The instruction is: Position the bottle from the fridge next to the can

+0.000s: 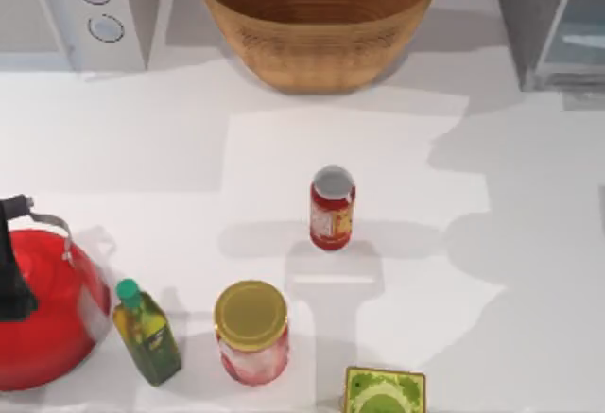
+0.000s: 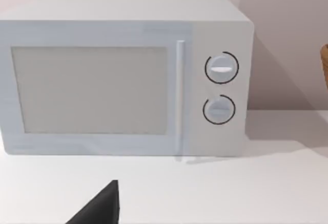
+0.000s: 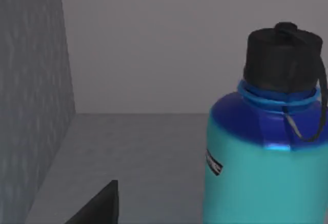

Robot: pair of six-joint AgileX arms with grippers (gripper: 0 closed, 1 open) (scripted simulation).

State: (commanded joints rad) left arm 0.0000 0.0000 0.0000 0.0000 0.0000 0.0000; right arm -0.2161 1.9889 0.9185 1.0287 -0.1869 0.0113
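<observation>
Turquoise-blue and stout, the water bottle (image 3: 264,152) with its black screw cap and thin loop strap is standing upright on a grey shelf inside the large grey box-shaped fridge (image 1: 553,21), close in front of the right wrist camera. The fridge is sitting at the far right corner of the white surface (image 1: 142,148), its pale glassy door panel facing the middle. The small red cylindrical can (image 1: 332,208) with a silver top and pale label is standing upright near the centre of the surface, well apart from the fridge.

A dark fingertip of the right gripper (image 3: 100,206) is showing inside the fridge, near the bottle but not touching it; whether it is spread or pressed together cannot be told. A dark fingertip of the left gripper (image 2: 100,206) is hanging over the surface in front of the white microwave (image 2: 125,75) with two round knobs at the far left corner; its state cannot be told either.

A woven wicker bowl (image 1: 317,16) is sitting at the far edge. Along the near edge are standing a red kettle (image 1: 43,309), a green-capped olive oil bottle (image 1: 146,333), a yellow-lidded glass jar (image 1: 251,333) and a green-printed box (image 1: 384,392).
</observation>
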